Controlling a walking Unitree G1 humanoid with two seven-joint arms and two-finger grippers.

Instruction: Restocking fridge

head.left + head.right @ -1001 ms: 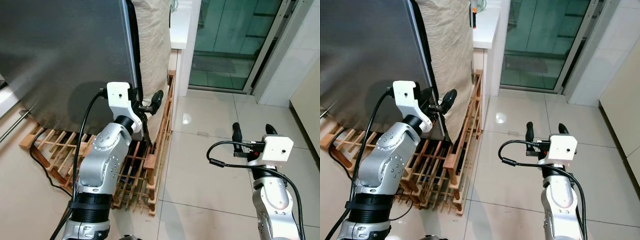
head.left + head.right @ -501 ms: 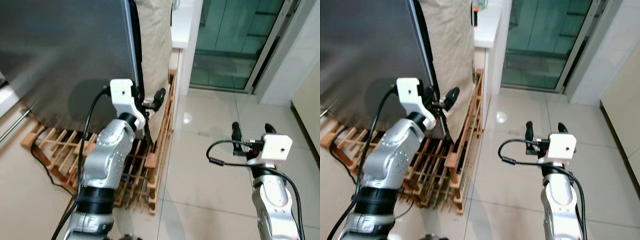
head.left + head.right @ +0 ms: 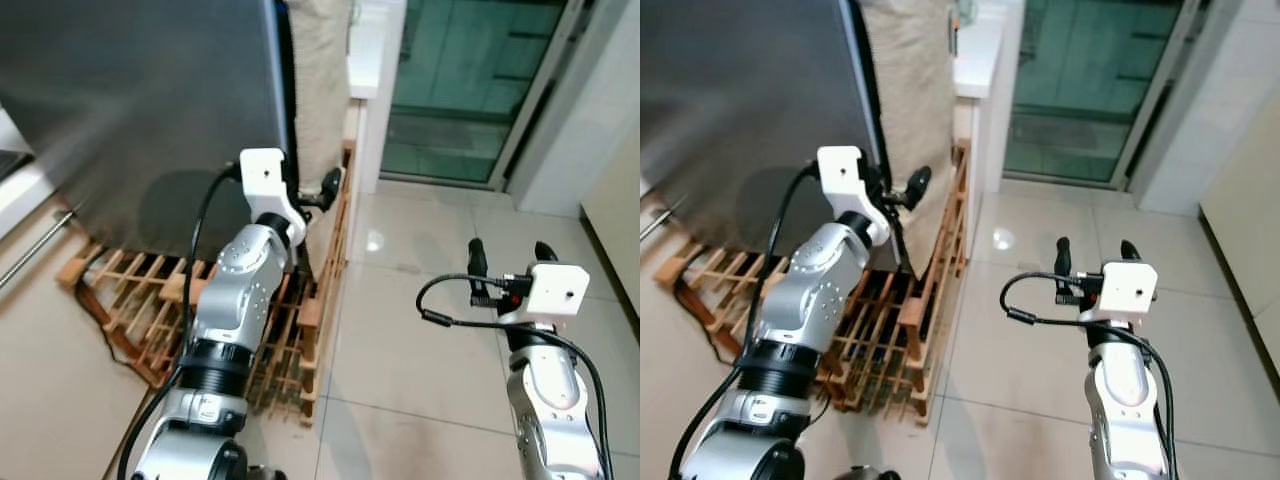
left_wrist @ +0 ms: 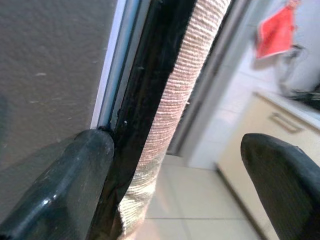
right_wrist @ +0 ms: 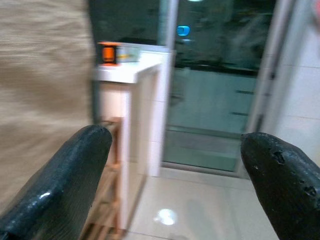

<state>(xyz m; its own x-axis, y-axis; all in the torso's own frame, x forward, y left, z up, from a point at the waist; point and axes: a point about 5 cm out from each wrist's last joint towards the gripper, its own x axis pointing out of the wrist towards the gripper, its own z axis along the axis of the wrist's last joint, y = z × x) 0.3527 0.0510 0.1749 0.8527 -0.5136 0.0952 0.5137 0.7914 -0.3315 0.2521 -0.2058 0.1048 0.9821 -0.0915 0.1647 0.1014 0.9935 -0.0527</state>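
Observation:
The fridge's grey steel door (image 3: 130, 100) fills the upper left, with a black seal strip (image 4: 150, 100) running down its edge. My left gripper (image 3: 312, 195) is open at that edge, about halfway up the visible door. In the left wrist view one finger (image 4: 75, 170) lies against the door face and the other finger (image 4: 280, 170) stands well clear, so the seal sits between them. My right gripper (image 3: 509, 250) is open and holds nothing, raised over the tiled floor to the right.
A beige woven cloth (image 3: 320, 80) hangs over the fridge's side. The fridge stands on a wooden slatted rack (image 3: 300, 320) with a black cable (image 3: 100, 320) beside it. A white counter (image 3: 365, 50) and a glass door (image 3: 460, 80) lie beyond. Open tiled floor (image 3: 400, 330) spreads to the right.
My left gripper has barely moved at the door's edge. The view has shifted a little. The right arm holds its pose.

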